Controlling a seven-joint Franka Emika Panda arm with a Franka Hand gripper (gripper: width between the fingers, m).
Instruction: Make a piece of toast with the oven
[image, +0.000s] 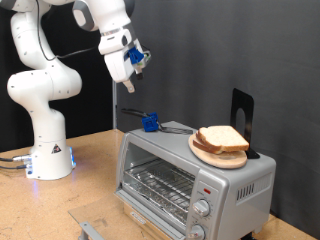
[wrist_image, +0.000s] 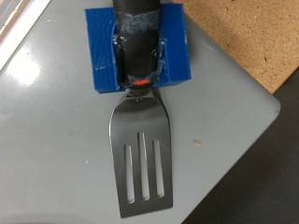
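Note:
The silver toaster oven (image: 190, 178) stands on the wooden table with its glass door open. On its top, two slices of pale bread, the pieces of toast (image: 222, 137), lie on a round wooden plate (image: 208, 152). A metal slotted spatula (image: 172, 127) with a blue block (image: 150, 122) on its handle lies on the oven top towards the exterior view's left. My gripper (image: 133, 62) hangs in the air above the spatula, apart from it and holding nothing. The wrist view looks down on the spatula (wrist_image: 142, 159), its blue block (wrist_image: 138, 47) and the grey oven top (wrist_image: 47, 140); no fingers show there.
A black upright stand (image: 242, 112) is on the oven top behind the plate. The robot's white base (image: 45, 150) stands on the table at the exterior view's left. Bare wooden table (wrist_image: 252, 37) lies beside the oven. A dark curtain forms the backdrop.

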